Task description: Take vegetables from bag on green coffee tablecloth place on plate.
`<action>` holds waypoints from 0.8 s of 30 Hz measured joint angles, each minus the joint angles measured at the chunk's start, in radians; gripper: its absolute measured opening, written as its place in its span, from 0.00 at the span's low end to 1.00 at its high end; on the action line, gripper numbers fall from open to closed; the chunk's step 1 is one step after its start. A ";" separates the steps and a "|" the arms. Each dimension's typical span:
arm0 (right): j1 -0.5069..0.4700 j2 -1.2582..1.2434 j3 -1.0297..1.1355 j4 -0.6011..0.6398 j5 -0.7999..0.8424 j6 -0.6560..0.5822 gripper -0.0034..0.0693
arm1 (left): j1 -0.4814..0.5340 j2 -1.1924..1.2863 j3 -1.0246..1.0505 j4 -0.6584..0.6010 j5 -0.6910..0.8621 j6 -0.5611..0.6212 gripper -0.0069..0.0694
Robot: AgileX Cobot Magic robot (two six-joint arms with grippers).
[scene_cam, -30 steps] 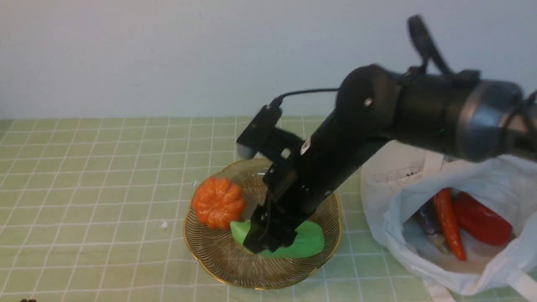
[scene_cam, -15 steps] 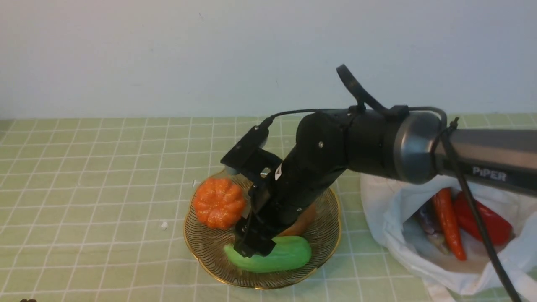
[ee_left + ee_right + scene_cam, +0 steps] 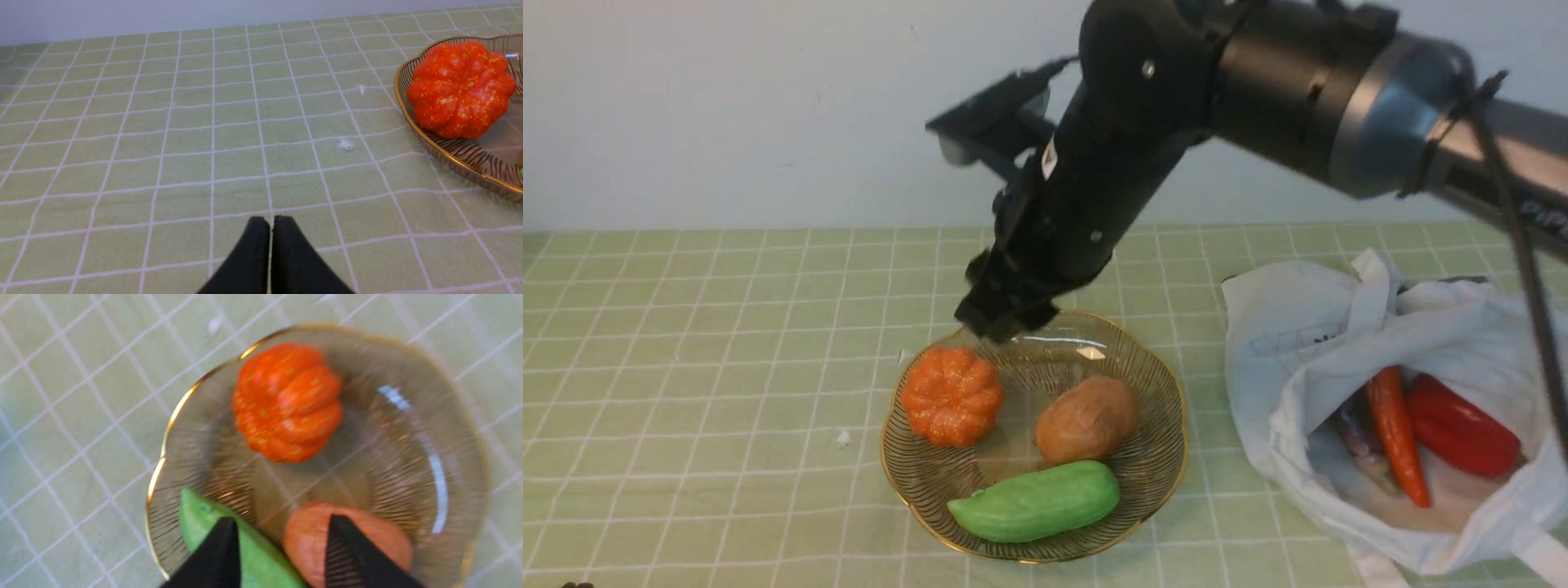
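The glass plate (image 3: 1160, 482) with a gold rim lies on the green grid tablecloth (image 3: 727, 367). In it lie a green cucumber (image 3: 1036, 502), an orange pumpkin (image 3: 950, 394) and a brown potato (image 3: 1088, 418). The white bag (image 3: 1298, 327) lies at the right, open, with an orange carrot (image 3: 1395, 429), a red pepper (image 3: 1458, 429) and a dark eggplant (image 3: 1354, 433) inside. My right gripper (image 3: 1005, 322) is open and empty, raised above the plate's far rim; it also shows in the right wrist view (image 3: 282, 531). My left gripper (image 3: 270, 222) is shut, low over bare cloth left of the plate (image 3: 449, 155).
Two small white scraps (image 3: 842, 438) lie on the cloth left of the plate. A pale wall (image 3: 768, 106) runs behind the table. The bag's strap (image 3: 1535, 555) trails at the front right corner.
My right gripper let go of the cucumber on the plate and rose up and back, away from it. The cucumber now lies free at the plate's front; the potato is uncovered.
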 joint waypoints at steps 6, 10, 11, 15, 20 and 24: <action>0.000 -0.240 -0.027 -0.132 0.023 0.088 0.04 | 0.000 0.000 0.000 0.000 0.000 0.000 0.08; 0.000 -0.387 -0.008 -0.158 0.030 0.137 0.03 | 0.000 0.000 0.000 0.000 0.000 0.000 0.08; 0.000 -0.394 -0.003 -0.159 0.030 0.140 0.03 | 0.000 0.000 0.000 0.000 0.000 0.000 0.08; 0.000 -0.547 0.100 -0.163 0.039 0.172 0.03 | 0.000 0.000 0.000 0.000 0.000 0.000 0.08; 0.000 -0.761 0.326 -0.163 0.019 0.221 0.03 | 0.000 0.000 0.000 0.000 0.000 0.000 0.08; 0.000 -0.886 0.463 -0.169 -0.063 0.264 0.03 | 0.000 0.000 0.000 0.000 0.000 0.000 0.08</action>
